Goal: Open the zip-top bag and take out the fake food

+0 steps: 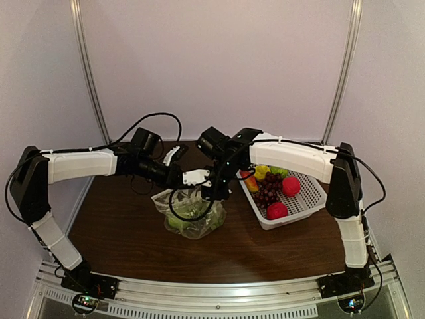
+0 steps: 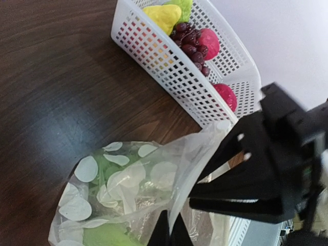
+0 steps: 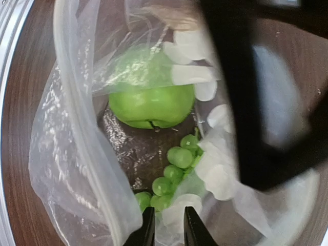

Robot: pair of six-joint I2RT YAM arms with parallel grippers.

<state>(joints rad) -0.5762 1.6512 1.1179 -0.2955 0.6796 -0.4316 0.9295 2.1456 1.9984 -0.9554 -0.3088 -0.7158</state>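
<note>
Closest to your right wrist camera, the right gripper [image 3: 169, 212] has its two fingertips a narrow gap apart inside the mouth of the zip-top bag [image 3: 72, 154]. A white patch of film lies between them, and you cannot tell whether they pinch anything. Just past them a green grape bunch [image 3: 171, 179] lies on the bag's floor, with a green apple [image 3: 151, 105] beyond it. A fold of film drapes over the apple's top. A blurred black shape blocks the upper right of that view.

Your left gripper [image 2: 170, 221] is clenched on the bag's rim and holds the mouth up. The right gripper's black body fills the right side of the left wrist view and hides part of the white perforated basket [image 2: 169, 66].

The bag sits near the middle of the dark wooden worktop [image 1: 119, 232]. Its only print is white round dots. A black cable [image 1: 174, 211] droops across its front. The basket stands just beside the bag, against the worktop's right edge. It holds a yellow fruit [image 2: 163, 16], a green piece [image 2: 180, 6], dark purple grapes [image 2: 188, 43] and two red round fruits [image 2: 209, 42] [image 2: 225, 95].
</note>
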